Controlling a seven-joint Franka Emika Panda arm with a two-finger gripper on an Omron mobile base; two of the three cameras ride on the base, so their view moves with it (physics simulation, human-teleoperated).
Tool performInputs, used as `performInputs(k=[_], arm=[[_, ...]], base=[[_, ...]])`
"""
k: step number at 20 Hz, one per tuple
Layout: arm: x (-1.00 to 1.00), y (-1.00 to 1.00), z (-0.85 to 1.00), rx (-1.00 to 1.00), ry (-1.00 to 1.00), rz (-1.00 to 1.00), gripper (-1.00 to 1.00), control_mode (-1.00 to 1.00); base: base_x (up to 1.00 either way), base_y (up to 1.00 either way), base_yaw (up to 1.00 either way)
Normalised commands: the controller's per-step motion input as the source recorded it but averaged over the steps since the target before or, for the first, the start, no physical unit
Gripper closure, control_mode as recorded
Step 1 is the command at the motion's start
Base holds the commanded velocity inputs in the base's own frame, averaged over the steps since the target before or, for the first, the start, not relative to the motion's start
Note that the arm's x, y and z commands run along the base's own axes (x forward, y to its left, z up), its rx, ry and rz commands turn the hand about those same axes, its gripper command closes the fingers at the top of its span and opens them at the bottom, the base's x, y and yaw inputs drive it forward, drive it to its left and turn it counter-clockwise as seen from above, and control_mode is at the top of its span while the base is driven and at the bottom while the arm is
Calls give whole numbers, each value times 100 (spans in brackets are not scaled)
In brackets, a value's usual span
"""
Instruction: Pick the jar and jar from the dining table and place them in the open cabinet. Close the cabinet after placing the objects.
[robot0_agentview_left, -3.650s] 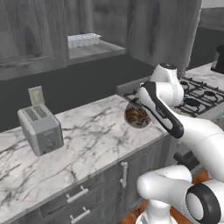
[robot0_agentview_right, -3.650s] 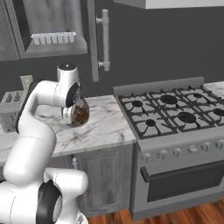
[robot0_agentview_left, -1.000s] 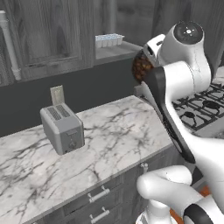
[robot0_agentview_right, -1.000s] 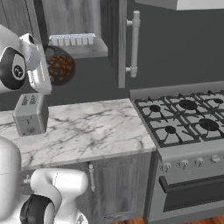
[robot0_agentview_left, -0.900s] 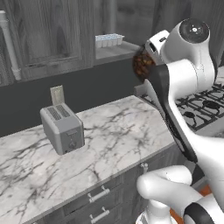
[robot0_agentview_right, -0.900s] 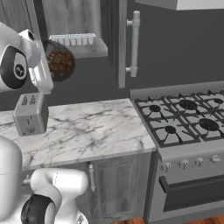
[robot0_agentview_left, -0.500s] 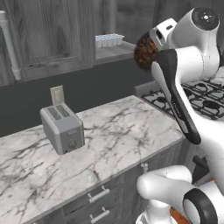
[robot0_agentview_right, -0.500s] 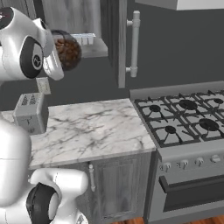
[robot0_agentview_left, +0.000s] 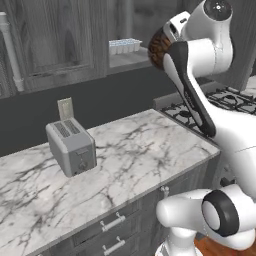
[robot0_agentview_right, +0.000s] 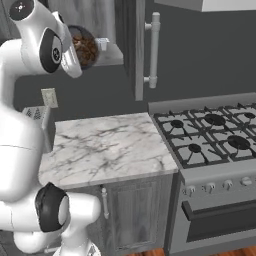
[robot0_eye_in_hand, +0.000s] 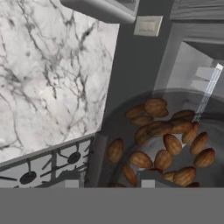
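Your arm holds one squat round jar (robot0_agentview_right: 85, 47) of brown nuts high above the marble worktop (robot0_agentview_left: 130, 155), level with the open cabinet's shelf (robot0_agentview_left: 131, 56) and just in front of its opening. The end effector (robot0_agentview_left: 172, 34) is clamped on that jar; the hand view looks at a slant through the glass at the nuts, with the worktop's far edge and the stove (robot0_agentview_right: 212, 130) below.

By the look of it, you are in the placing step for this jar: it is lifted and brought up to the cabinet, but it hangs in the air and is not yet set on the shelf. Whether the other jar is already stowed cannot be told from here. After this release, expect the remaining jar, if still out, and then the closing of the cabinet door (robot0_agentview_right: 135, 50), which stands open with its long silver handle (robot0_agentview_right: 154, 50) facing the stove side.

Count: one jar in hand, one toaster (robot0_agentview_left: 71, 147) near the worktop's back edge, one ribbed white tray (robot0_agentview_left: 125, 46) on the shelf, one stove.
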Motion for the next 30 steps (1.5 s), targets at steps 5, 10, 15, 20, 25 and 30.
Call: performInputs(k=[5, 10, 15, 20, 25, 30], arm=[[46, 0, 0, -1, 0, 0, 100, -100], [61, 0, 0, -1, 0, 0, 100, -100], [60, -2, 0, 0, 0, 0, 100, -100], [62, -4, 0, 0, 0, 0, 100, -100], [65, -4, 1, 0, 0, 0, 100, -100], [64, -2, 1, 1, 2, 0, 100, -100]], base=[[0, 0, 0], [0, 0, 0], [0, 0, 0], [0, 0, 0], [0, 0, 0], [0, 0, 0]])
